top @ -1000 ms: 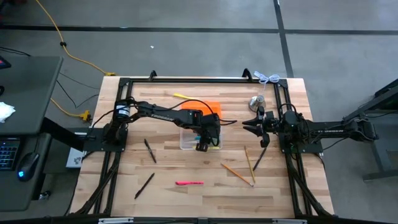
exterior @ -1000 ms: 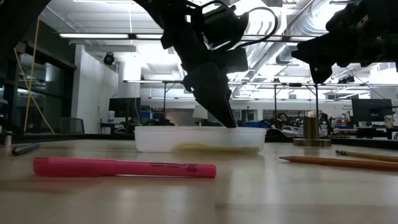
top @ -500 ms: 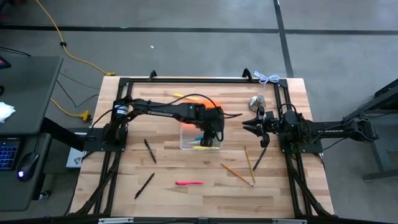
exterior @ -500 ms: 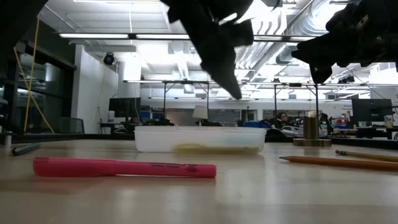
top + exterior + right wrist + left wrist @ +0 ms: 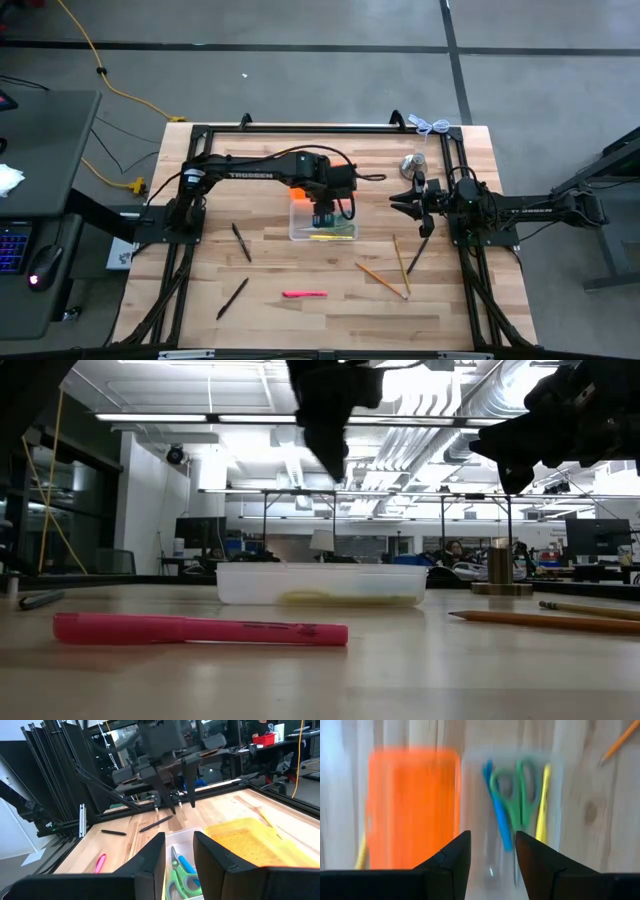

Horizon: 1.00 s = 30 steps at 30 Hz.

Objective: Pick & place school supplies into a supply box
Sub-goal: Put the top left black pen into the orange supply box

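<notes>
High view: the left end effector [image 5: 322,215] hangs over the supply box [image 5: 300,228] at mid-desk [image 5: 300,320], fingers spread, empty. The right end effector [image 5: 402,199] waits near, fingers apart, empty.

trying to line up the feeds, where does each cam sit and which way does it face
High view: overhead, straight down on the table; both arms, left gripper above the supply box.
Low view: table height, level across; pink pen nearest, arms overhead.
Left wrist view: down past its own open fingers into the box.
Right wrist view: across the table past its fingers.
Shared: green scissors in the box show in both wrist views.
</notes>
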### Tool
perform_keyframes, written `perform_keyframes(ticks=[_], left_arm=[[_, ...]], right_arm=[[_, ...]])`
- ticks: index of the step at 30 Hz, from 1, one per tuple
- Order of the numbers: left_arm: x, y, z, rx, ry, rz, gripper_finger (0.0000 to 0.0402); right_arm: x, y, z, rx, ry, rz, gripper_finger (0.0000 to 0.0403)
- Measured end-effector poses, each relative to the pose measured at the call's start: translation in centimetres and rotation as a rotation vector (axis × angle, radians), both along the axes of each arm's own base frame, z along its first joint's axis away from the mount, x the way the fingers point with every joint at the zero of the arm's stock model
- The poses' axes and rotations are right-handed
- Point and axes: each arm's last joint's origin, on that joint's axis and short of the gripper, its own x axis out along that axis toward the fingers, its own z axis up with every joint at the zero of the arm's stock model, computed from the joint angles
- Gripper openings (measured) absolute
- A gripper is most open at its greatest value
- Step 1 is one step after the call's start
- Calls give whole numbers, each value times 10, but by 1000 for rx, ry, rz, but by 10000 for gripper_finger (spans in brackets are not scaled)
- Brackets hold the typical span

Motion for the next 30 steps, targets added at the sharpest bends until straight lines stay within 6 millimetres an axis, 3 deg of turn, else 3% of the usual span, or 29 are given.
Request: perform_keyframes(ticks=[14,30], left_arm=[[-32,-25,0,59,252,295,182],[-86,-58,41,89,111,521,182]], right_arm=[[0,0,0,-10,0,-1,78],[0,0,-1,-35,8,-2,78]])
